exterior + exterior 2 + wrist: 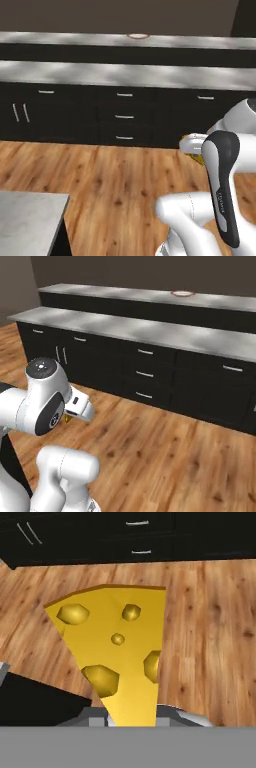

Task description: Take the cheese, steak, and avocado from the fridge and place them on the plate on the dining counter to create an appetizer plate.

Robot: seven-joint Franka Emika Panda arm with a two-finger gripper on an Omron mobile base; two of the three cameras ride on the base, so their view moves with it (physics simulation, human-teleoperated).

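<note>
The gripper (131, 719) is clamped on the cheese (117, 647), a yellow wedge with hole marks whose narrow end sits between the jaws at the bottom of the hand view while its broad end fans out above the wooden floor (210, 622). In the left base view a sliver of yellow shows just under the white hand, beside the arm's dark-striped link. The arm is folded close to the base, its hand held low over the floor and pointing toward a run of black cabinets (125, 117) with silver handles. Faint small lettering runs along the dark stripe on the arm but is too small to read. Beyond the cabinets' grey top lies the dining counter (125, 292), and the plate (182, 293) sits on it, well apart from the cheese.
</note>
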